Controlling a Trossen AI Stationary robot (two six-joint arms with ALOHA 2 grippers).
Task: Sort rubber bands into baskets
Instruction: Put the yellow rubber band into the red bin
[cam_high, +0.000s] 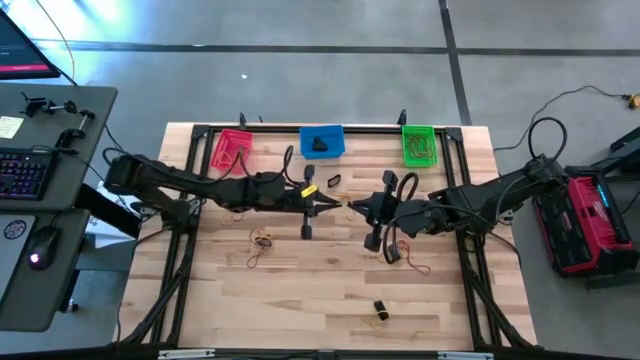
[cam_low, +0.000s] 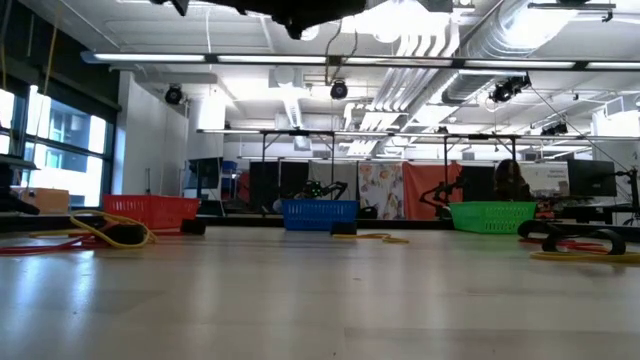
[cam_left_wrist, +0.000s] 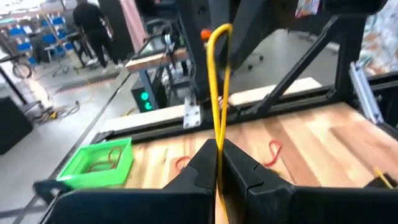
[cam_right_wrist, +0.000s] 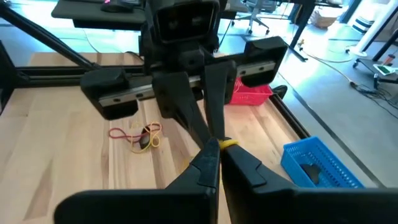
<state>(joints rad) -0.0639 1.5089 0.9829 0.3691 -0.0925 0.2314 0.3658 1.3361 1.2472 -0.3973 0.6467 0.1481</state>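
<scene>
My left gripper (cam_high: 338, 206) and my right gripper (cam_high: 356, 206) meet fingertip to fingertip above the middle of the table. Both are shut on one thin yellow rubber band (cam_left_wrist: 219, 87), held clear of the wood. At the far edge stand the red-pink basket (cam_high: 232, 148), the blue basket (cam_high: 322, 141) with black bands inside, and the green basket (cam_high: 419, 144) with red bands inside. Loose bands lie on the table: a tangle (cam_high: 262, 238), a black one (cam_high: 333, 181) and a red one (cam_high: 415, 262). My left gripper pinches the yellow band between its two fingers (cam_left_wrist: 219, 148), coming nearly level from the table's left. The band's loop sticks out ahead of the fingertips toward the other arm. It is clear of the table. My right gripper pinches the same band at its fingertips, where a short yellow bit (cam_right_wrist: 227, 144) shows. It comes from the table's right, slanting slightly down. The left gripper's fingers (cam_right_wrist: 208, 121) meet it at that spot.
More bands lie near the front edge (cam_high: 381, 310) and beside the blue basket (cam_high: 318, 143). A black frame (cam_high: 300, 128) runs round the table's far and side edges. A desk with a keyboard (cam_high: 22, 172) stands off the table's left side.
</scene>
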